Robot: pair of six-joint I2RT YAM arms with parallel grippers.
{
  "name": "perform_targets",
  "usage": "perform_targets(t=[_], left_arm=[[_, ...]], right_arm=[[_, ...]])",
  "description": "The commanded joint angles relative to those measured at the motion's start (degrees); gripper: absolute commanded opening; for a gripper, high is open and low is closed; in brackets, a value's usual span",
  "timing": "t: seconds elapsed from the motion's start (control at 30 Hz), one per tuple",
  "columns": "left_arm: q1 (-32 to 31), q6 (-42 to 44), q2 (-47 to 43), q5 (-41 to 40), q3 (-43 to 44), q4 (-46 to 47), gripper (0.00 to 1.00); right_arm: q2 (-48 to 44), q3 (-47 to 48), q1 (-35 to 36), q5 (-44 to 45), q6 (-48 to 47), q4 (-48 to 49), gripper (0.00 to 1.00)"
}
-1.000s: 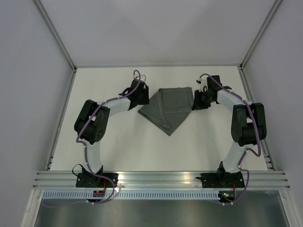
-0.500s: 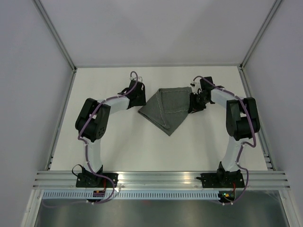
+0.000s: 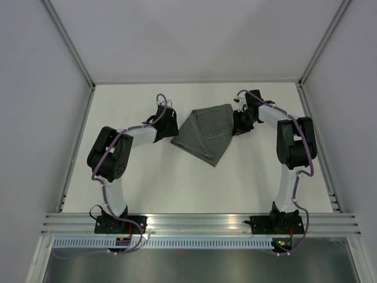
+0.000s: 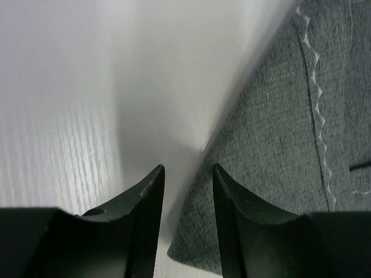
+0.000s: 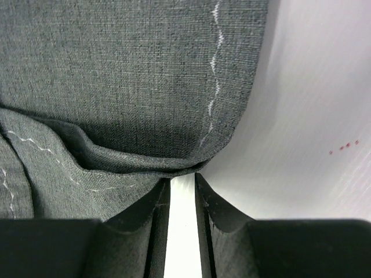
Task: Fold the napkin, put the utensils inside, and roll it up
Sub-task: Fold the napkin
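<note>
The napkin (image 3: 207, 132) is a dark grey cloth with pale stitching, folded into a rough triangle at mid-table. Its right edge is bunched and raised. My left gripper (image 3: 174, 126) sits low at the napkin's left corner. In the left wrist view its jaws (image 4: 188, 185) stand apart, with the cloth corner (image 4: 197, 249) lying between them, not pinched. My right gripper (image 3: 237, 125) is at the napkin's right edge. Its jaws (image 5: 182, 176) are nearly closed, with the thick folded edge (image 5: 145, 165) just at their tips, not pinched. No utensil is in view.
The white table (image 3: 147, 177) is walled by pale panels, with metal rails along the left, right and near edges. Both arm bases stand on the near rail (image 3: 200, 223). A few tiny red specks (image 5: 343, 147) mark the table right of the napkin.
My right gripper has moved left onto the napkin's right edge, which has shifted left and risen, so the cloth looks narrower and peaked. My left gripper has drawn slightly left and lower along the left corner.
</note>
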Motion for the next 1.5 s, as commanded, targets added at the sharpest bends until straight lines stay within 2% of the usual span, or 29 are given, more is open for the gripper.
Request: perform_targets(t=[0.0, 0.3, 0.83, 0.97, 1.17, 1.47], left_arm=[[0.03, -4.58, -3.50, 2.06, -6.30, -0.85, 0.44], [-1.02, -8.97, -10.62, 2.85, -17.03, 4.87, 0.44], [-6.47, -12.76, -19.41, 0.83, -24.95, 7.06, 0.43], [-6.65, -13.11, -23.10, 1.01, -27.15, 7.24, 0.43], [-6.65, -12.06, -26.71, -0.83, -27.59, 5.75, 0.45], [-6.47, -6.79, -34.52, -4.35, -21.98, 0.48, 0.52]], right_arm=[[2.65, 3.69, 0.10, 3.56, -0.33, -2.68, 0.30], [4.59, 7.30, 0.10, 2.60, -0.33, -3.74, 0.30], [2.13, 7.22, 0.10, 3.30, -0.60, -3.83, 0.31], [0.29, 6.16, 0.10, 1.81, -0.60, -4.27, 0.36], [-2.09, 5.28, -0.07, 2.68, -2.25, -4.35, 0.37], [-11.30, 1.25, -0.87, 5.05, -6.57, -3.57, 0.38]])
